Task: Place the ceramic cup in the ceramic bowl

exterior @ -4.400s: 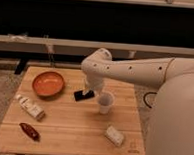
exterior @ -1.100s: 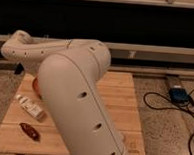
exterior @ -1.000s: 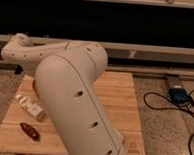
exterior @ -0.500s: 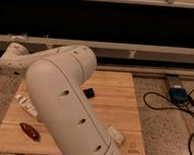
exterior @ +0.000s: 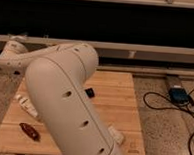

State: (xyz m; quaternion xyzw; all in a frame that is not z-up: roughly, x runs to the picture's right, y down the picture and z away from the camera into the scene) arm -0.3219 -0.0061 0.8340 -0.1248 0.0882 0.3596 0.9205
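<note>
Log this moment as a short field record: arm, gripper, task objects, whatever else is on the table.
arm: large white arm fills the middle of the camera view, reaching to the left over the wooden table
gripper: not in view, hidden past the arm's far left end
ceramic cup: not visible
ceramic bowl: not visible, its area covered by the arm
other items on table: small black object near centre; white packet at left; dark reddish item at front left; white packet at front right
floor: black cables and a blue-topped device to the right
</note>
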